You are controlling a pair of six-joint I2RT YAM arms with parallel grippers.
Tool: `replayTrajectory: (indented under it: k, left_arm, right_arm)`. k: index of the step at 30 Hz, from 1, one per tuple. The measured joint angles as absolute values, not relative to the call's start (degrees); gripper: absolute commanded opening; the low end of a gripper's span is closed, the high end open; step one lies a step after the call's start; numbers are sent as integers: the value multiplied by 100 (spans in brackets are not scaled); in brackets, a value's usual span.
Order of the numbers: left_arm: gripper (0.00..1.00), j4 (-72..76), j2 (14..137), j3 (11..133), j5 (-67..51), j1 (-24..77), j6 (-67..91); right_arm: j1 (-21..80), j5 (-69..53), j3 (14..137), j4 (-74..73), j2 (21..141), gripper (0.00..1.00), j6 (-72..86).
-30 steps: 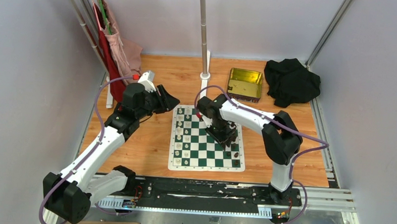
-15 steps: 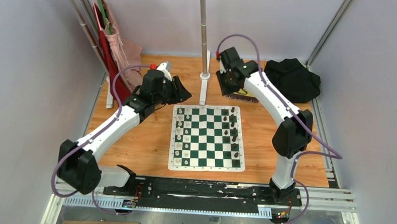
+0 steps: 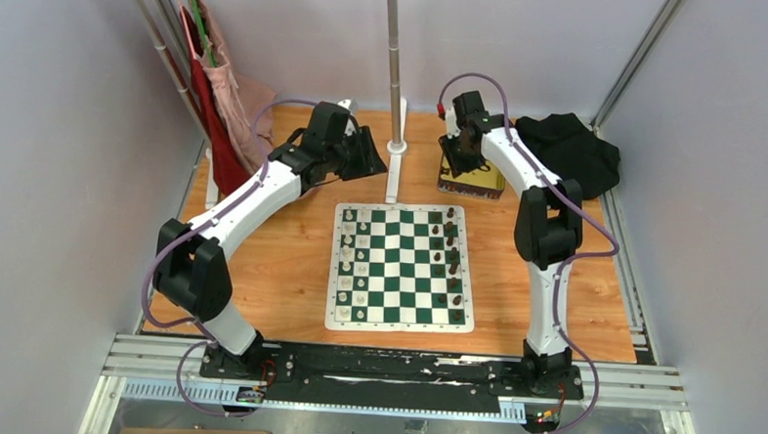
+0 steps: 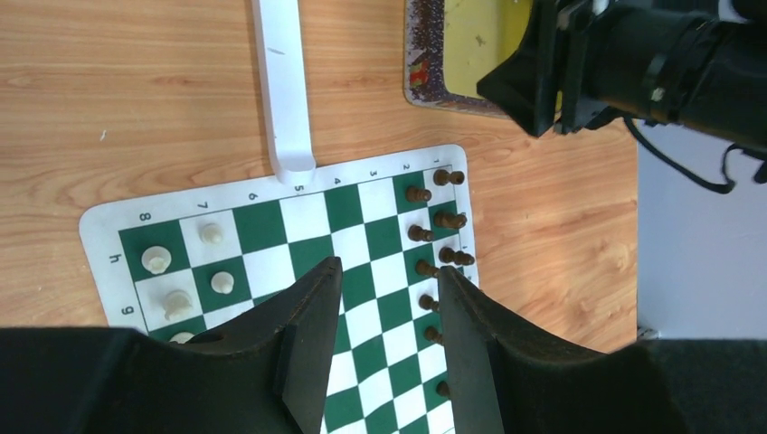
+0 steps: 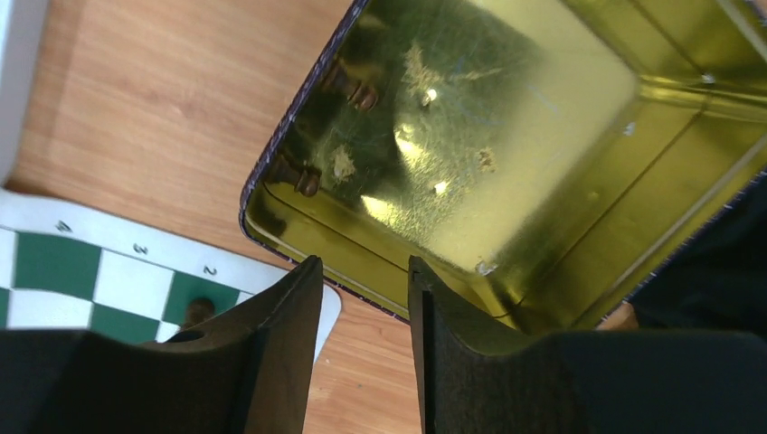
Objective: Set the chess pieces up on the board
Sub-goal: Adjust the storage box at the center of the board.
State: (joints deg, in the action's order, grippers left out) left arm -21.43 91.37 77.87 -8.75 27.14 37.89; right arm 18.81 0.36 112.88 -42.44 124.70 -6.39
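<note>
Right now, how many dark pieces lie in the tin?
2 dark pieces, both along the tin's wall at the left of the right wrist view: one near the corner by the board, one farther up. The right tool may hide more.

Overhead camera looks down from behind the arm bases, taking in the whole worktop (image 3: 289, 291). Left wrist camera looks past the left tool (image 4: 387, 271), high over the board (image 4: 344, 203). Right wrist camera, behind the right tool (image 5: 362, 264), sits close above the gold tin (image 5: 543, 117). Both catch the tin and a board corner.
</note>
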Motion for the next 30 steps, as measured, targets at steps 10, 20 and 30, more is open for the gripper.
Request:
replayTrajectory:
  k: [10,20,30]
  left_arm:
    - [49,-2757,9406,8392,-886,2714,3730]
    - [49,-3037,9424,8392,-884,2714,3590]
    - [49,-3157,9424,8392,-886,2714,3500]
  right_arm:
    - [1822,-797,10589,-3839,12263,46,-1629]
    - [1785,-969,10731,-3754,12470,33,-1756]
    - [1785,-1094,11236,-3820,12910,4,-1717]
